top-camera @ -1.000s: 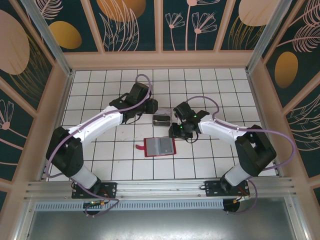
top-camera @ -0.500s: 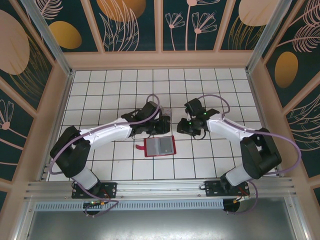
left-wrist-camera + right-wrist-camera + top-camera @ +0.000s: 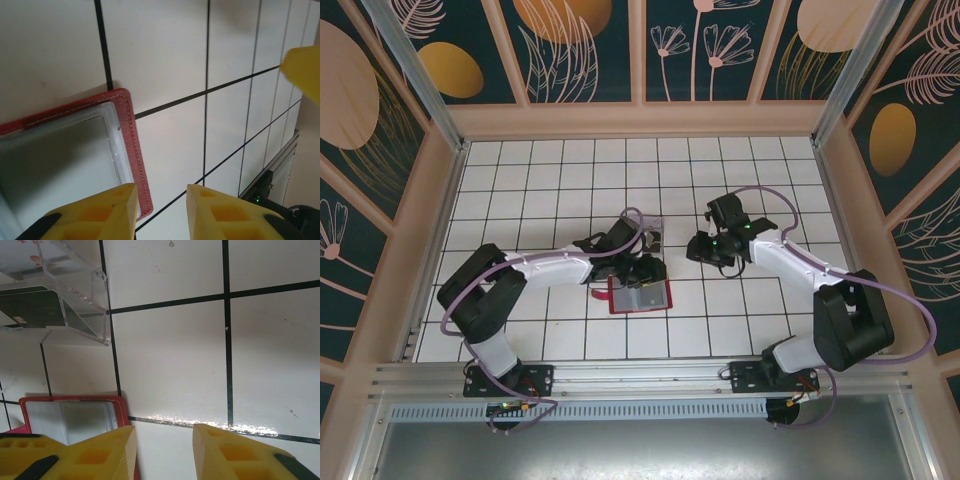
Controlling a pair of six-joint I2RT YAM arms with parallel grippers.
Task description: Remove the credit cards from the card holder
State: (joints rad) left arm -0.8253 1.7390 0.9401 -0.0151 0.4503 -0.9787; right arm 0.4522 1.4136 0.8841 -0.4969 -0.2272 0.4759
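Swung inward since a second ago, my left jaws hover parted and empty over the edge of the red card holder at frame centre. I should slip one finger under a card's edge before closing. Right of centre, my right jaws wait, parted, empty.

Robot lab cell: gridded white table, aluminium rail, leaf-print wall panels.
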